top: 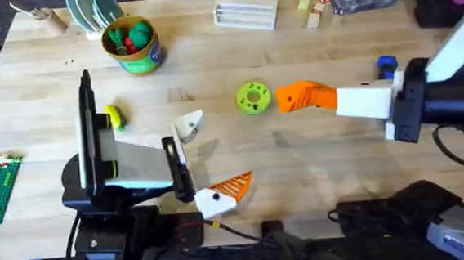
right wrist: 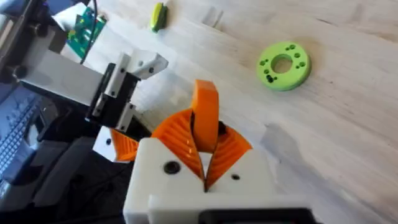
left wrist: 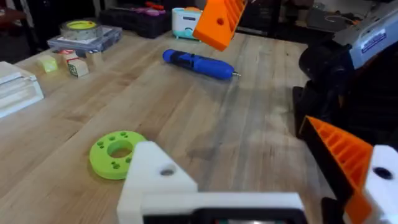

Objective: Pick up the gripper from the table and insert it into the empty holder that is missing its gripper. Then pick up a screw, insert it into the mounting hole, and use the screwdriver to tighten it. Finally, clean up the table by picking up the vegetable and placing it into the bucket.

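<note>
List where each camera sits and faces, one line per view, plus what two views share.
Overhead: above the arms' bases, looking down and forward at the table; both arms show.
Left wrist: on the left end effector, facing the screwdriver; its bare white holder shows.
Right wrist: on the right end effector, facing the left arm; its fingers clamp the orange wedge.
Shared: both wrist views show the green disc.

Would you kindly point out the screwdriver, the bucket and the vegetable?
screwdriver (left wrist: 199, 64), left wrist view, middle of the blue body.
bucket (top: 142, 58), overhead view, green printed wall.
vegetable (top: 114, 115), overhead view, middle of the yellow piece.
</note>
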`<state>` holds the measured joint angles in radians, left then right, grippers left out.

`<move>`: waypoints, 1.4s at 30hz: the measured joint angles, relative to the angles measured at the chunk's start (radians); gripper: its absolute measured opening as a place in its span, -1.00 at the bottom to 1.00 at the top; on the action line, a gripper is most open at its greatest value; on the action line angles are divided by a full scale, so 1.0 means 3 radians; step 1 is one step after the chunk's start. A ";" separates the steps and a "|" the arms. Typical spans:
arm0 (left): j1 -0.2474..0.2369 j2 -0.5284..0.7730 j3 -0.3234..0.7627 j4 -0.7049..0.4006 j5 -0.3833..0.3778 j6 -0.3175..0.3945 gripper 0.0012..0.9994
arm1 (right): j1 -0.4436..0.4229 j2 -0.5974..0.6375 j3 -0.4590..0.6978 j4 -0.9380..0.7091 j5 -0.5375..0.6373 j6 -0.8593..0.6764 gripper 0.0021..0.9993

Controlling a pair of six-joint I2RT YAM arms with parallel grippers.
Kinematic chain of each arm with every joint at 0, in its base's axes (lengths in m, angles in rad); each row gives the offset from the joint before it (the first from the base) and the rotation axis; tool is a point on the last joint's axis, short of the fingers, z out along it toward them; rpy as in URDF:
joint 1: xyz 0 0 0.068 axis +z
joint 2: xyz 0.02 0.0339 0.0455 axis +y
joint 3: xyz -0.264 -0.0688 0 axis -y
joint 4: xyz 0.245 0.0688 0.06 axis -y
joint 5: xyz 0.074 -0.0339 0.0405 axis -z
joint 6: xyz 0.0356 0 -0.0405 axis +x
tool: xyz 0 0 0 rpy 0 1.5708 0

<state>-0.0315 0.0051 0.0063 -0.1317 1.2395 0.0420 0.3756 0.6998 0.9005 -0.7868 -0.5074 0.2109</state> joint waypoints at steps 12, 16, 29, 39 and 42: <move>-0.0569 0.0000 0.0000 0.0089 -0.0456 0.0036 0.99 | 0.0000 0.0033 -0.0631 0.1058 -0.0949 0.0538 -0.99; -0.0585 0.0000 0.0000 0.0099 -0.0519 0.0036 0.99 | 0.0000 0.0080 -0.1052 0.1605 -0.1249 0.0895 -0.99; -0.0585 0.0000 0.0000 0.0104 -0.0558 0.0036 0.99 | 0.0000 0.0462 -0.1762 0.3113 -0.1591 0.2079 -0.99; -0.0585 0.0000 0.0000 0.0104 -0.0559 0.0036 0.99 | 0.0000 0.1522 -0.1771 0.4552 -0.1954 0.2796 -0.99; -0.0585 0.0000 0.0000 0.0104 -0.0559 0.0036 0.99 | 0.0005 0.1695 -0.1771 0.4703 -0.2009 0.2911 -0.99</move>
<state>-0.2070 0.0051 0.0063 -0.1005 1.0718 0.0528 0.3770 1.2083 0.3692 0.6240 -1.1102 1.0842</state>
